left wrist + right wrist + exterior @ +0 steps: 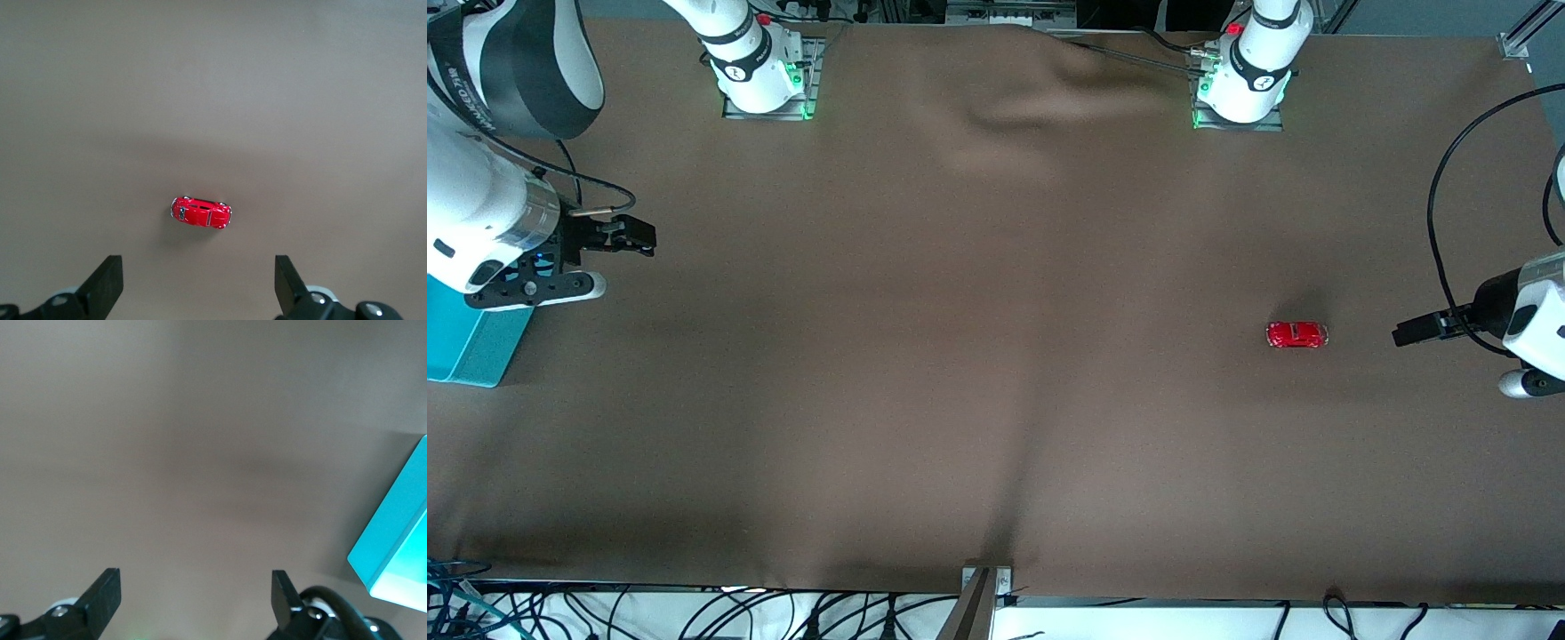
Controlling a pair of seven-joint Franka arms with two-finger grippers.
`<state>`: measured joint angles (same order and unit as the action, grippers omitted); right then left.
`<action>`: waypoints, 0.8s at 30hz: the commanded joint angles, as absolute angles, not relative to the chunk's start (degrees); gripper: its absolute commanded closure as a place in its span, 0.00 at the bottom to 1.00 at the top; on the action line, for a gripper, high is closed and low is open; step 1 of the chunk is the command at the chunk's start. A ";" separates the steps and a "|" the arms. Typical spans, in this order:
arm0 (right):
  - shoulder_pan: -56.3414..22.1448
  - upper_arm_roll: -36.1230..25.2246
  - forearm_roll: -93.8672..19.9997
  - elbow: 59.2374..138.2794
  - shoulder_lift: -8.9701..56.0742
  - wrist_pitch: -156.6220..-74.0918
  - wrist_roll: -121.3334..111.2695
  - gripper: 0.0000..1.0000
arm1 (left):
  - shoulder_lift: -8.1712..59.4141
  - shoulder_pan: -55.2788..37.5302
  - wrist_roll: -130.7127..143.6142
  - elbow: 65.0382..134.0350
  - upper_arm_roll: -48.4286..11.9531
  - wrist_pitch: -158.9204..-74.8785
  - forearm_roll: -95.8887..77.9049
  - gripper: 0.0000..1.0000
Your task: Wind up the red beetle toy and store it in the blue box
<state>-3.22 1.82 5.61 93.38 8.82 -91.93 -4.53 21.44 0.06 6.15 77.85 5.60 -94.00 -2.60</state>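
One blue box (467,342) sits at the right arm's end of the counter (996,356), partly hidden under that arm's wrist in the front view. Its walls are smooth, plain turquoise with a sharp straight corner; the right wrist view (393,553) shows that corner and a bright strip of its inside, but too little to tell what, if anything, lies in it.

Well apart from it, toward the left arm's end of the counter, stands the red beetle toy (1296,334), alone on the brown cloth. It is tiny, glossy and rounded, with silvery ends and dark wheels. The left wrist view (201,212) shows its domed roof and window lines, which the front view shows smaller.

The cloth is matte brown, with soft folds and ripples near the arms' bases.

The left tool (1409,332) hangs over the counter just beside the toy, touching nothing; its dark, flat fingers (107,280) are spread wide and hold nothing. The right tool (636,236) hangs over the counter beside the box, its fingers (107,590) also spread wide and bare.
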 commanded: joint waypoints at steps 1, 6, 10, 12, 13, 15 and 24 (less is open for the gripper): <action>-3.51 2.11 5.89 91.32 9.67 -91.58 -3.00 0.00 | 20.13 0.09 4.66 79.01 5.98 -93.43 -3.87 0.00; -3.43 2.02 5.71 91.14 9.84 -91.93 -2.20 0.00 | 20.30 0.18 5.27 79.10 5.98 -93.43 -3.87 0.00; -3.34 2.02 5.19 89.91 10.63 -91.41 -2.11 0.00 | 20.48 0.09 6.50 79.10 5.98 -93.34 -3.87 0.00; -3.43 2.02 4.83 89.91 10.90 -91.58 -1.94 0.00 | 20.65 0.09 7.73 79.19 6.06 -93.34 -3.78 0.00; -3.51 2.02 5.10 90.09 10.90 -91.41 -1.85 0.00 | 20.65 0.17 8.95 79.19 6.06 -93.34 -3.78 0.00; -3.52 2.02 5.36 90.26 10.90 -91.32 -1.84 0.00 | 20.65 0.18 11.76 79.10 6.06 -93.34 -3.69 0.00; -3.34 1.93 5.80 90.26 10.81 -91.76 -2.11 0.00 | 21.27 1.05 26.60 79.54 6.15 -93.51 -5.36 0.00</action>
<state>-3.33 1.91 5.43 91.74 10.27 -92.23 -2.53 21.48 0.43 17.16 78.50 6.06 -93.68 -2.88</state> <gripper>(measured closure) 0.000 0.000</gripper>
